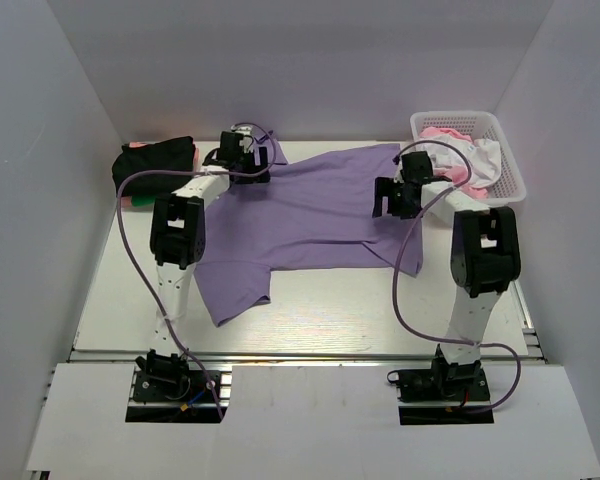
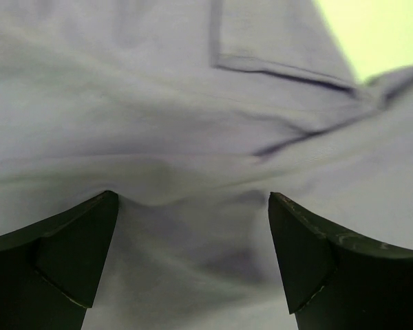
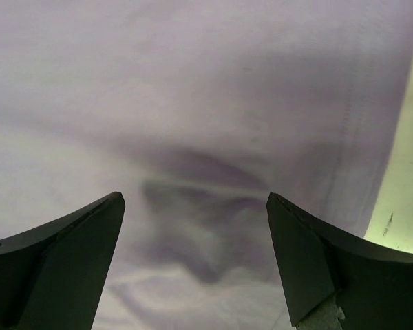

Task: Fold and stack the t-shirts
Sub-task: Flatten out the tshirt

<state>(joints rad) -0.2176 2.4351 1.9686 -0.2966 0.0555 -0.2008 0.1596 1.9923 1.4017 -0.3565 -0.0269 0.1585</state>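
Lavender t-shirt (image 1: 310,215): spread out across the middle of the table (image 1: 320,310), with one part reaching toward the near-left edge
Left gripper (image 2: 193,195): fingers spread wide with nothing between them, low over the shirt's far-left part; the wrist view shows a seam and a fold edge just ahead
Right gripper (image 3: 195,196): fingers likewise apart and holding nothing, over the shirt's right side near its edge; a soft wrinkle lies between the fingertips
Contact: whether either set of fingertips touches the cloth cannot be told
Black t-shirt (image 1: 155,160): folded at the far-left corner, apart from the lavender one, possibly with green and pink cloth under it
Basket (image 1: 456,117): white lattice, far right, holding pink and white cloth
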